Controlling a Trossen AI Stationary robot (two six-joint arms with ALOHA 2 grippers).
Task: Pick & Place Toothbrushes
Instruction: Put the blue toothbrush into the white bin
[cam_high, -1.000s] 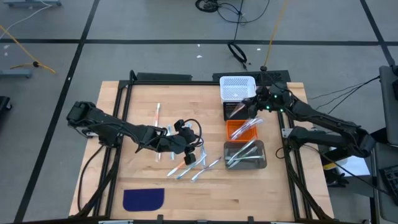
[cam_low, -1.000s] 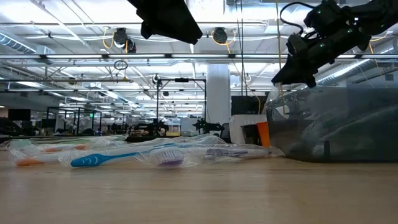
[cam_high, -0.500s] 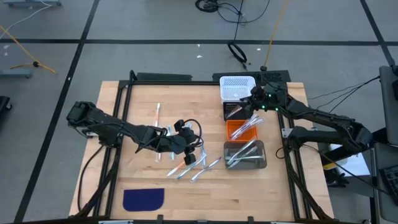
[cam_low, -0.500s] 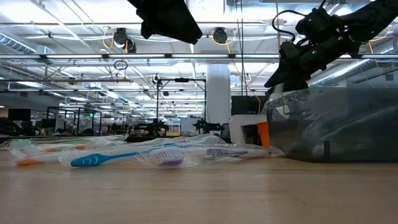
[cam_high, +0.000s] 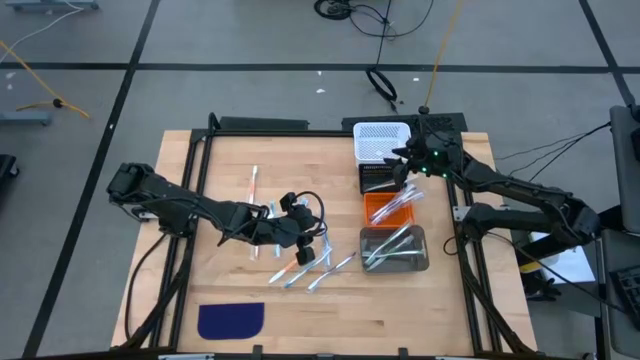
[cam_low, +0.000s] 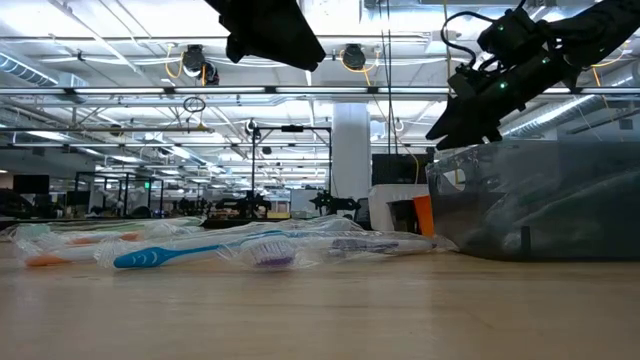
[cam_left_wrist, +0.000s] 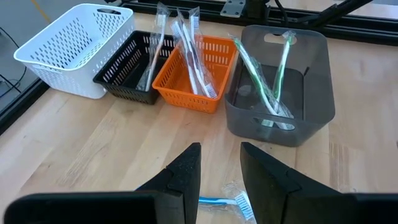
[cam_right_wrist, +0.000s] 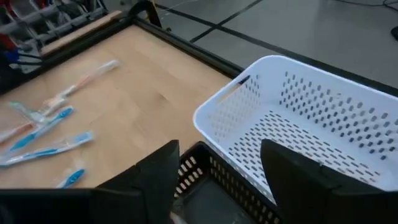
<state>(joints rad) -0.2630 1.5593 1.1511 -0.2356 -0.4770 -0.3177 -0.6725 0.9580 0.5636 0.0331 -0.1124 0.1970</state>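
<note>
My right gripper (cam_high: 403, 166) hangs over the black basket (cam_high: 378, 177), with its fingers apart and nothing between them. Under and just past my fingers I see the rim of that black basket, and the white basket (cam_right_wrist: 311, 130) sits beyond it, with nothing in it that I can see. The black basket holds a toothbrush, the orange basket (cam_left_wrist: 196, 74) next to it holds a few more, and the gray bin (cam_left_wrist: 280, 87) holds some green ones. My left gripper (cam_high: 305, 235) hangs over the middle of the table (cam_high: 230, 180), right above the loose toothbrushes (cam_high: 315, 270). Its two fingers stand a little apart and hold nothing. One blue toothbrush (cam_left_wrist: 227, 204) lies just below and ahead of those fingers, and it lies crosswise to them. More toothbrushes lie close by on the wood, mostly slanted, and one lies alone farther off. My left gripper is much nearer to the pile than my right one. I think the left should go down next. The toothbrushes are thin sticks in clear crinkly wrappers, with blue or orange-red handles.
</note>
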